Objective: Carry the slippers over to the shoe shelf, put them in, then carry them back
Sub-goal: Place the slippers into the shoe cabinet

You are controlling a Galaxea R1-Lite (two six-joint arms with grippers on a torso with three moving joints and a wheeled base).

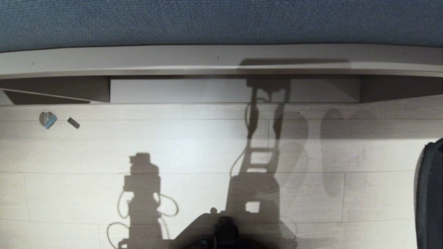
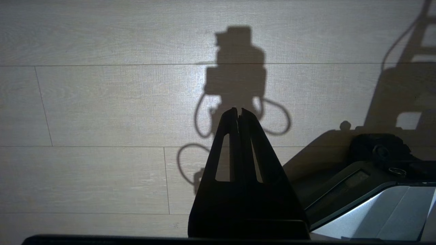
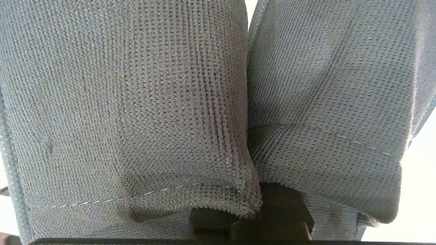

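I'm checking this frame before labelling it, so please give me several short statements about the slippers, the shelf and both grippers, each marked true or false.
1. The right gripper is shut on the slippers. True.
2. The slippers lie inside the shoe shelf. False: the part of the cubby in view holds no slippers; they fill the right wrist view, held side by side at the gripper.
3. The left gripper is shut and holds nothing. True.
4. The left gripper rests on the shelf's bottom board. False: it hangs over the wood-look floor, beside the robot's base.
5. Two small scraps lie on the floor in front of the unit. True.
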